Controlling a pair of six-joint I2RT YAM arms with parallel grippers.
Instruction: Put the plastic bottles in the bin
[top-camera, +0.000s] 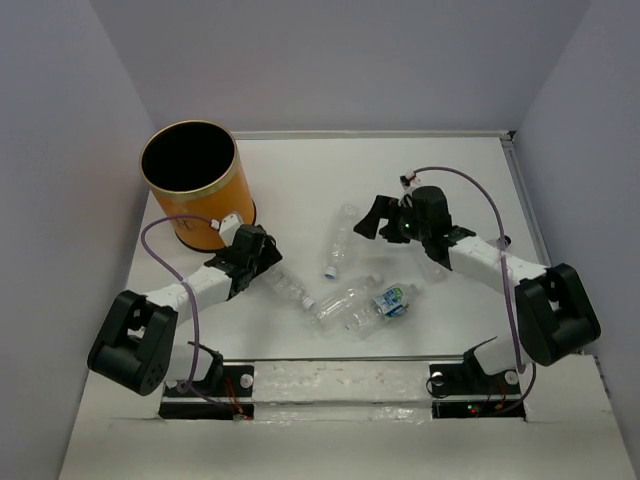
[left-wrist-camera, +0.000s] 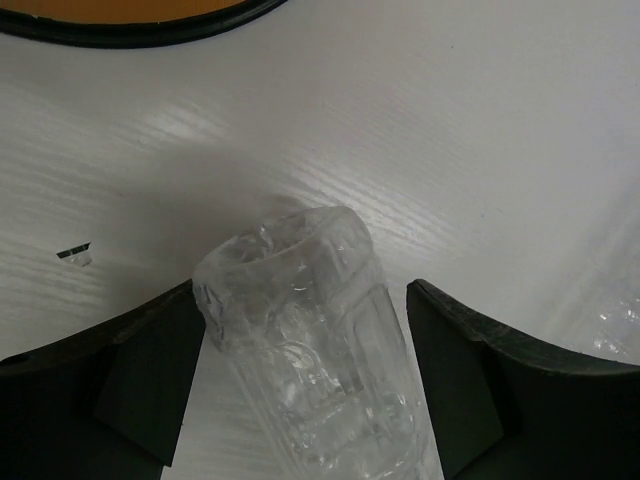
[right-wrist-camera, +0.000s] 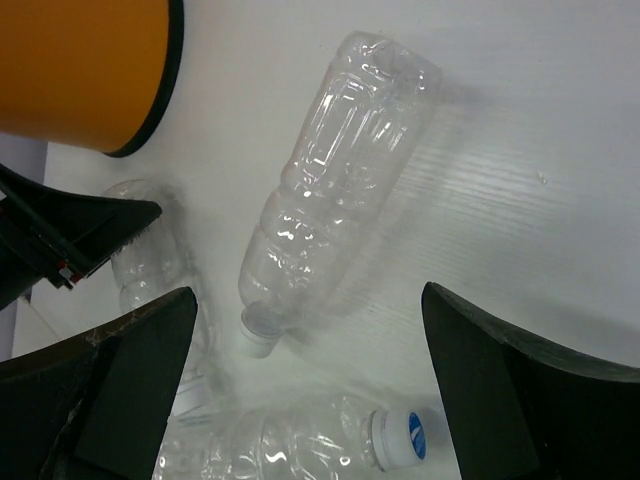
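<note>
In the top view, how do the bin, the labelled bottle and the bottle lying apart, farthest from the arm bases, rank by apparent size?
1. Bin, clearly largest.
2 and 3. Far bottle and labelled bottle look about alike in length; I would not rank them.

Orange bin (top-camera: 245, 190), clear bottles (top-camera: 342, 238), white table (top-camera: 300, 170)

The top external camera looks steeply down from above and behind, at 6 o'clock, framing the whole table (top-camera: 400, 170). Both wrist cameras hang close over it. All three catch the bin (top-camera: 228, 195), at 10 o'clock seen from overhead.
</note>
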